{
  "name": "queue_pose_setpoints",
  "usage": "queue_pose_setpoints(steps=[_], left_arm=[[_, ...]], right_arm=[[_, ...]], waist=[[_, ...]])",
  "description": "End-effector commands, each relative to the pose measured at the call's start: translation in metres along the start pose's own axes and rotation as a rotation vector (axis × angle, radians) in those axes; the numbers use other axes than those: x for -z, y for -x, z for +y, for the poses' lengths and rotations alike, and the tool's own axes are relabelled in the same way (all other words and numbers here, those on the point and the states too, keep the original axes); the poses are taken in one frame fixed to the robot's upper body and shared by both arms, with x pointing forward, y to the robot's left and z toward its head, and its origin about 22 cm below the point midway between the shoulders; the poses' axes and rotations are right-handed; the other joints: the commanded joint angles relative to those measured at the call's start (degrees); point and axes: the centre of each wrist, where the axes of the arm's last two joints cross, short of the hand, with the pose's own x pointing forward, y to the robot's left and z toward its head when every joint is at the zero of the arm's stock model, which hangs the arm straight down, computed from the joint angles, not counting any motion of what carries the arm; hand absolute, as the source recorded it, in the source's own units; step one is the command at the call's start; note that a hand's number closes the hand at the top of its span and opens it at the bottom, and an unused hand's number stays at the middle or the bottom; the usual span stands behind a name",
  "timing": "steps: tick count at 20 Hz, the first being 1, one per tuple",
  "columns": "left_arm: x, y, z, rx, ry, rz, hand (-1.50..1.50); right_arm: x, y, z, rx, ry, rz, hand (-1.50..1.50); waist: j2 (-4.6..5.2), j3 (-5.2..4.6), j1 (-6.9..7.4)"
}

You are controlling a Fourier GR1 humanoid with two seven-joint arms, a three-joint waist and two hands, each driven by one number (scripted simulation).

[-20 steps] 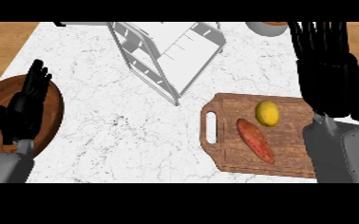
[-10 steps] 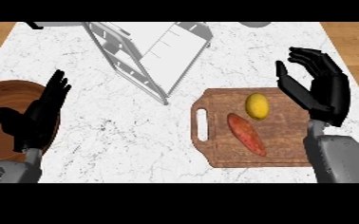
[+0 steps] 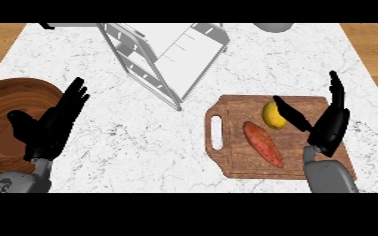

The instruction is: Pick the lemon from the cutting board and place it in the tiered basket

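Yellow against brown wood, the lemon (image 3: 274, 115) sits on the cutting board (image 3: 295, 165), in the board's upper half, with a reddish sweet potato (image 3: 263, 143) lying slantwise just beside it, lower and to the left. I see my right hand (image 3: 327, 128) over the board's right side, spread wide, fingers pointing up the view and the thumb reaching toward the lemon; whether the thumb touches it I cannot tell. Nothing is held. My left hand (image 3: 50, 127) rests at the lower left with fingers straight and relaxed, partly over a dark wooden bowl (image 3: 18, 97) at the desk's left edge. The white marbled desk (image 3: 133, 145) carries the tiered basket (image 3: 164, 60) near its top centre, a pale metal frame, well apart from the lemon.
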Motion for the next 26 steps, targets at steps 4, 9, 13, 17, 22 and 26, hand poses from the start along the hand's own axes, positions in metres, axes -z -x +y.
queue_pose_setpoints(steps=[4, 9, 13, 17, 22, 26], left_arm=[[0.002, -0.006, -0.004, -0.01, 0.018, -0.001, 0.0], [0.0, -0.004, -0.006, -0.009, 0.031, 0.013, 0.0], [0.001, -0.017, -0.012, -0.002, 0.047, 0.005, 0.0], [-0.002, -0.012, 0.007, -0.006, 0.021, 0.015, 0.0], [-0.006, 0.005, -0.004, -0.008, 0.012, 0.016, 0.0], [-0.005, -0.011, -0.002, -0.013, 0.024, 0.007, 0.0]], right_arm=[[0.006, 0.034, -0.018, -0.451, -0.185, 0.093, -1.5], [-0.019, 0.014, 0.005, -0.617, -0.477, 0.283, -1.5], [-0.002, -0.063, 0.026, -0.7, -0.504, 0.318, -1.5], [-0.009, -0.13, 0.033, -0.765, -0.451, 0.395, -1.5], [-0.019, -0.151, 0.045, -0.792, -0.437, 0.462, -1.5], [-0.007, -0.113, 0.046, -0.853, -0.436, 0.523, -1.5]], waist=[[-0.11, -0.57, 0.4], [-0.27, -0.49, 1.35], [-0.65, -0.01, 1.94], [-0.42, 0.27, 1.2], [0.05, 0.4, 0.87], [0.15, 0.51, 0.89]])
